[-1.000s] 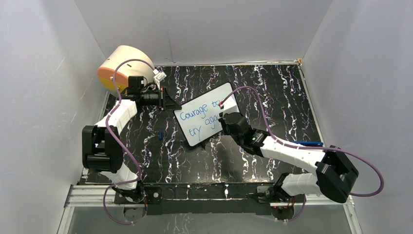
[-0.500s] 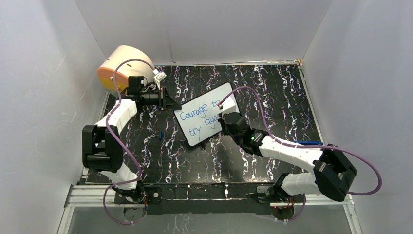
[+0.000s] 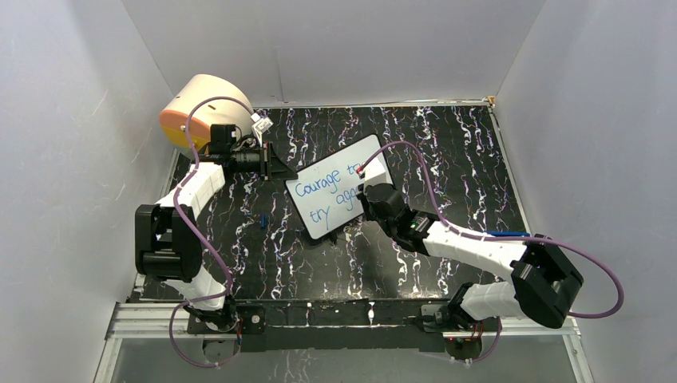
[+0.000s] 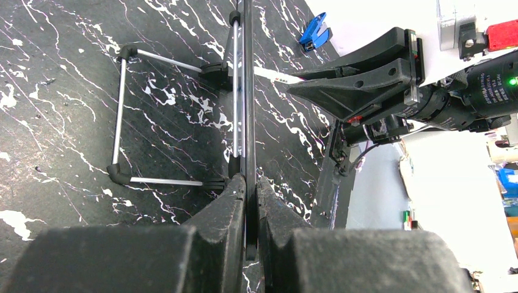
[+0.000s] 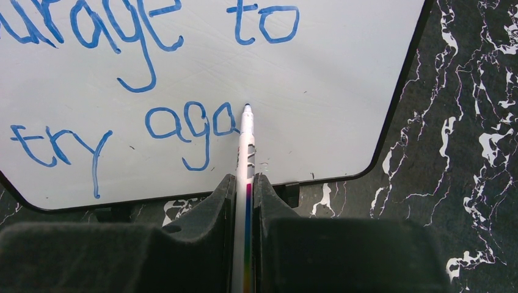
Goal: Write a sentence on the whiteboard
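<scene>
The whiteboard (image 3: 327,199) stands tilted on the dark marbled table, its pale face toward the arms. My left gripper (image 3: 275,168) is shut on its left edge; the left wrist view shows the thin black rim (image 4: 248,91) pinched between both fingers (image 4: 229,201). My right gripper (image 5: 244,183) is shut on a white marker (image 5: 246,149) with a rainbow stripe. The marker's blue tip touches the whiteboard (image 5: 330,91) just right of the last letter. The sentence (image 5: 183,125) is blue handwriting reading "Courage to" over "try aga".
A cream-and-orange drum (image 3: 199,108) sits at the back left corner. A small blue cap (image 3: 263,220) lies left of the board. A blue pen (image 3: 504,234) lies at the right. A wire stand (image 4: 122,116) props the board from behind. Grey walls enclose the table.
The right arm's elbow has drifted slightly to the left. The board, the left arm and the writing look the same.
</scene>
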`<action>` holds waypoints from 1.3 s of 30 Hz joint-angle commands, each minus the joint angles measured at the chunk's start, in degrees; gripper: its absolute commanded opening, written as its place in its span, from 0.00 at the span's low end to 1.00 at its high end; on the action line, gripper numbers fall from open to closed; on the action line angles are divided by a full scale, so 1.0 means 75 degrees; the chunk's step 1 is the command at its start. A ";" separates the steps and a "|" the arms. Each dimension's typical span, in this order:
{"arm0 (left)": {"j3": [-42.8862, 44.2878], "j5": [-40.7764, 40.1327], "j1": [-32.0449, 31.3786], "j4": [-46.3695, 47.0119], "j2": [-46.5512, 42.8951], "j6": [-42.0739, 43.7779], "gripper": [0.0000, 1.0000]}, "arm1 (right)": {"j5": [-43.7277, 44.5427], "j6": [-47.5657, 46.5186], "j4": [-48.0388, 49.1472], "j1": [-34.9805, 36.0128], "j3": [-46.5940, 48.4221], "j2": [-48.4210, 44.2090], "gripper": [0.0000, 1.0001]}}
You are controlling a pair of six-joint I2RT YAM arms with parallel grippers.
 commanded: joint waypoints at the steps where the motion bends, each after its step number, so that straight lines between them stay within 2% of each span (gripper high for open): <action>1: -0.0144 -0.0910 -0.0069 -0.0436 0.0327 0.0363 0.00 | 0.0061 0.0042 0.0192 -0.0068 0.0213 -0.0097 0.00; 12: -0.0145 -0.0961 -0.0069 -0.0436 0.0319 0.0364 0.00 | -0.0157 0.0037 0.0023 -0.0080 0.0057 -0.0557 0.00; 39: -0.0142 -0.0939 -0.0069 -0.0450 0.0350 0.0366 0.00 | -0.0086 0.0262 -0.0085 -0.0085 0.0025 -0.0225 0.00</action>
